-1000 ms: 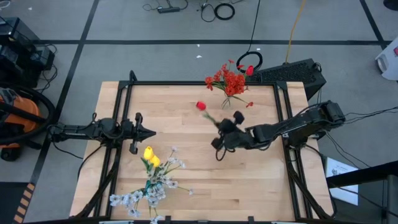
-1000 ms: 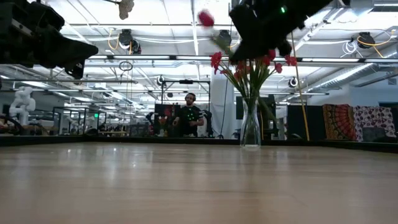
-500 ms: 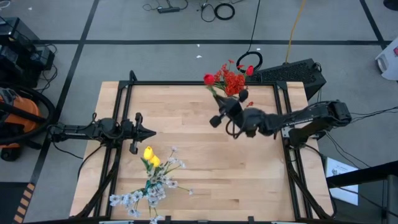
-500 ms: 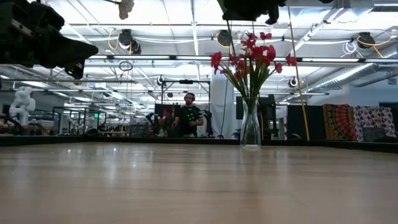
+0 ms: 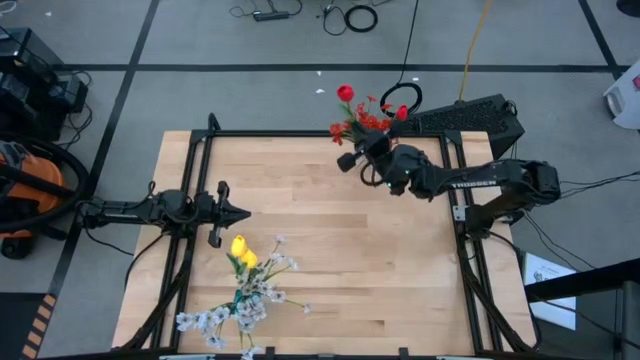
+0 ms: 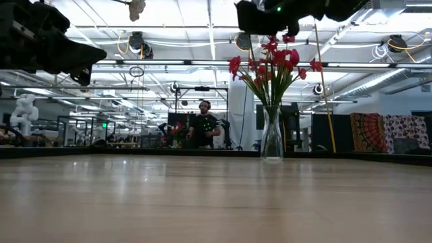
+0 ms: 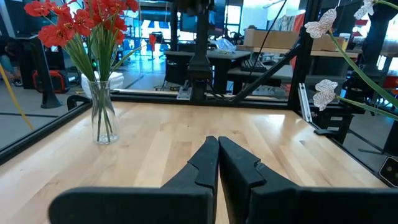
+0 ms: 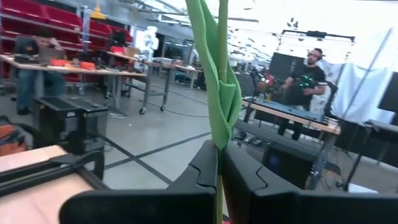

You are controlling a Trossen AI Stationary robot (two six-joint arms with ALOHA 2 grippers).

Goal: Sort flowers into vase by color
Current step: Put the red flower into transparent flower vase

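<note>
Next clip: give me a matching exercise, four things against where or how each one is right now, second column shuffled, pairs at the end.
Things:
1. red tulip
2. yellow tulips
3. vase
4. left gripper

States:
A. shut, holding nothing, at the table's left side
B. standing upright with the white blossoms
C. upright at the far edge, full of red flowers
D. stem clamped in the right gripper, held over the vase

Pairs: 1-D, 2-B, 3-C, 4-A

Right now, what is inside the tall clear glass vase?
The clear glass vase holds a bunch of red flowers on thin green stems. The high view shows no vase: the blooms and the right gripper cover it.
</note>
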